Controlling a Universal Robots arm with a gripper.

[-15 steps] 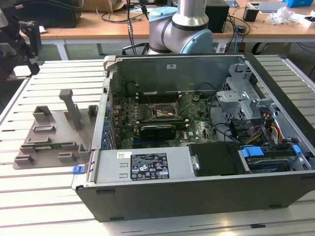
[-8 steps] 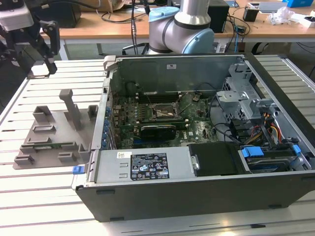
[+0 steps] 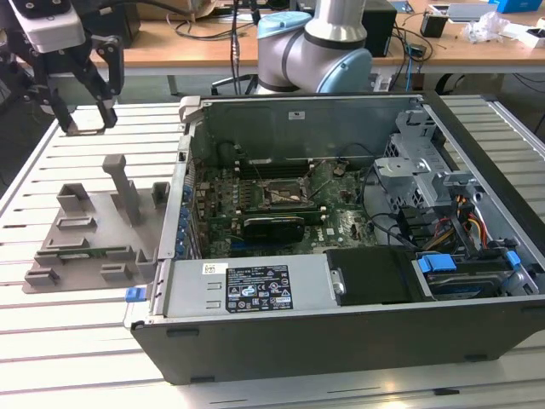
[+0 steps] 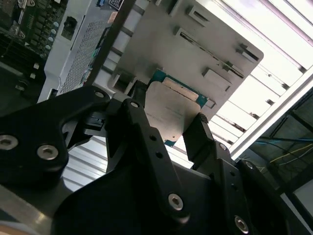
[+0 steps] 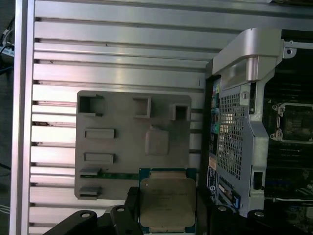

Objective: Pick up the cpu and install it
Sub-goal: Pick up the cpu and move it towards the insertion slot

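The cpu [image 5: 166, 200] is a flat square chip with a silver-grey lid and a thin teal edge. My gripper [image 5: 166, 215] is shut on it, one black finger on each side. In the second wrist view the cpu [image 4: 168, 110] sits between the fingers [image 4: 198, 134] of the gripper [image 4: 168, 125], lifted off the grey fixture tray [image 4: 195, 44]. In the exterior view the gripper [image 3: 83, 115] hangs above the slatted table at the far left, behind the tray [image 3: 94, 230]. The silver-framed motherboard socket [image 3: 285, 192] lies inside the open computer case, and it also appears in the first wrist view [image 5: 296, 122].
The open computer case [image 3: 341, 341] takes up the middle and the exterior view's right, with raised metal walls, a drive cage [image 3: 421, 166] and cables. The arm's base [image 3: 315, 43] stands behind the case. The tray carries upright posts [image 3: 123, 183]. The slatted aluminium table [image 3: 77, 341] lies around it.
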